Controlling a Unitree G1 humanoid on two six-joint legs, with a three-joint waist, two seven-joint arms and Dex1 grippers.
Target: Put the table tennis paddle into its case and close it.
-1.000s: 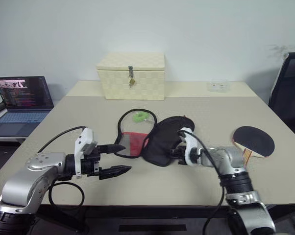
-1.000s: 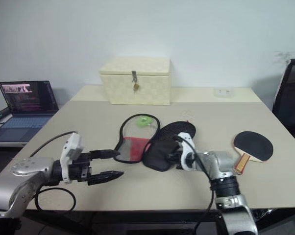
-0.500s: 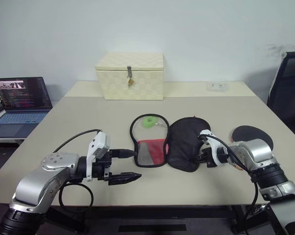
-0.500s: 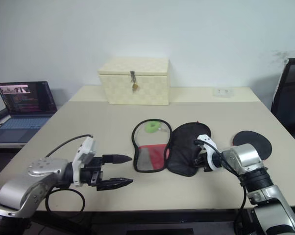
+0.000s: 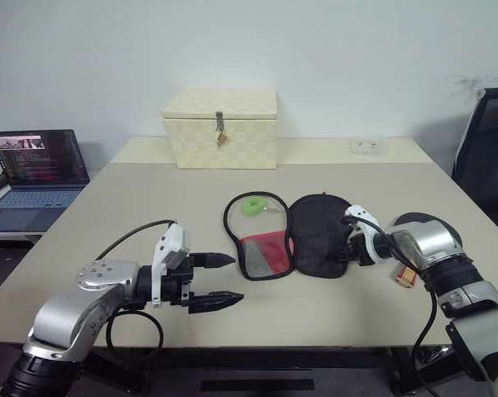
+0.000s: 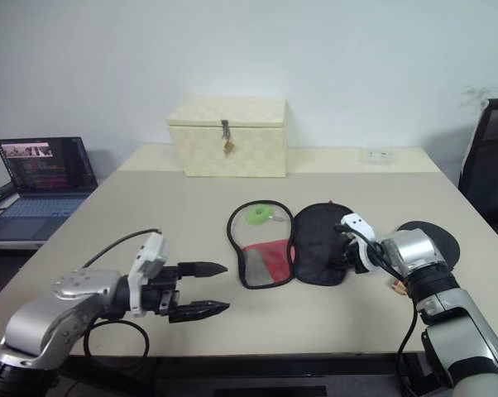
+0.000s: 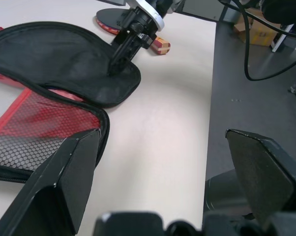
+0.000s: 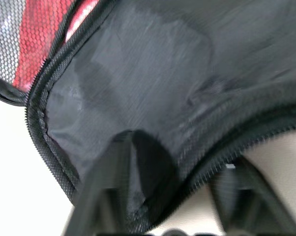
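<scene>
The case (image 5: 317, 241) lies unzipped and spread flat mid-table, its red mesh half (image 5: 265, 252) on the left and its black fabric half on the right. My right gripper (image 5: 345, 248) is at the black half's right rim; in the right wrist view its fingers (image 8: 123, 177) stand apart with the zipped rim (image 8: 207, 162) between them. The table tennis paddle (image 5: 429, 222) lies just right of the case, partly hidden by my right arm, and its handle end (image 5: 405, 278) pokes out below. My left gripper (image 5: 220, 279) hovers open left of the case, holding nothing.
A cream woven box (image 5: 221, 128) with a latch stands at the back of the table (image 5: 150, 198). A laptop (image 5: 35, 169) is off to the left and a black chair (image 5: 489, 149) to the right. A green object (image 5: 251, 206) lies in the case's left half.
My right gripper pulled the case to the right across the table, laying the black half flatter, and its fingers then parted. The left gripper edged right, still open.
</scene>
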